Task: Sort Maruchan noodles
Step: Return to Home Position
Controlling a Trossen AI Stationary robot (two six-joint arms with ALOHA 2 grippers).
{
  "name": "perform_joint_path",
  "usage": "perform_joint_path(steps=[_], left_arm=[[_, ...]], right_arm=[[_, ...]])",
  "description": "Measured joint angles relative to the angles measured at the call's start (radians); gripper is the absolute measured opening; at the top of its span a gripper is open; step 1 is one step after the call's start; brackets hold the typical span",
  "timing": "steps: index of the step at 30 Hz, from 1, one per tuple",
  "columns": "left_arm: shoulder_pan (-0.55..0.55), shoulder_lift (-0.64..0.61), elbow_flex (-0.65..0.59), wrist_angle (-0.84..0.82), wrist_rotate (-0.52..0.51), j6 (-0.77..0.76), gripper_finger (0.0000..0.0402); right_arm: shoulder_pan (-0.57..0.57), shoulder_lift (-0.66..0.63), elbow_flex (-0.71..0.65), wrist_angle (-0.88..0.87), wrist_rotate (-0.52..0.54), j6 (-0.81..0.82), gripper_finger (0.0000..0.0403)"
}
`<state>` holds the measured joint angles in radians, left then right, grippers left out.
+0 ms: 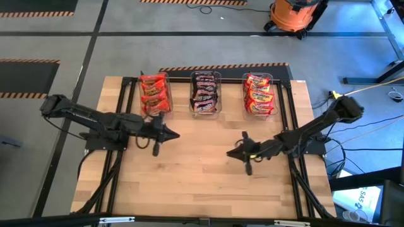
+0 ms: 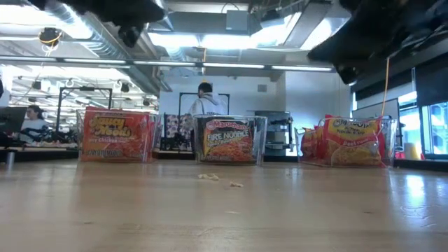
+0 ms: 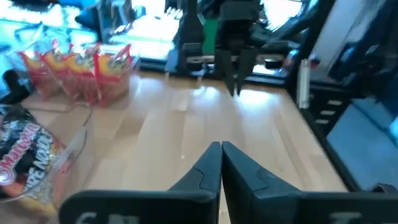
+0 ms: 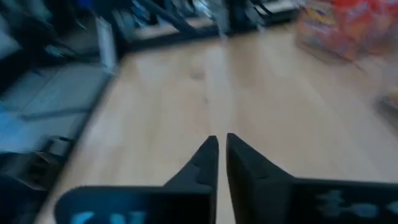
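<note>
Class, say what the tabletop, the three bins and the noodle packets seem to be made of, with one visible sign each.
Tabletop: pale wood, matte; plank seams and grain show. Bins: probably clear plastic, glossy; the contents show through their walls. Noodle packets: likely thin printed plastic film, shiny; crinkled edges.

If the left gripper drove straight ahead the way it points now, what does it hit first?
Probably the right gripper: it faces the left gripper across the table, with nothing between them. Exact alignment is unclear.
</note>
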<state>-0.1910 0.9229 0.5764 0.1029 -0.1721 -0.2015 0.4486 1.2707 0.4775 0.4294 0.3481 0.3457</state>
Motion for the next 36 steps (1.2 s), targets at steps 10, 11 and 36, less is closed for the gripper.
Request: perform_joint_path(steps=[10, 11, 36], left_arm=[[-0.008, -0.320, -0.263, 0.137, -0.078, 0.038, 0.0002], [-0.008, -0.350, -0.281, 0.135, -0.088, 0.048, 0.0001], [0.016, -0.923, -0.465, -0.125, -0.142, 0.107, 0.0007]], right_arm=[[-0.006, -0.319, -0.185, 0.122, -0.055, -0.008, 0.0025], [-0.011, -0.350, -0.192, 0.112, -0.063, -0.011, 0.0021], [-0.419, -1.054, -0.395, -0.258, -0.288, -0.038, 0.0005]])
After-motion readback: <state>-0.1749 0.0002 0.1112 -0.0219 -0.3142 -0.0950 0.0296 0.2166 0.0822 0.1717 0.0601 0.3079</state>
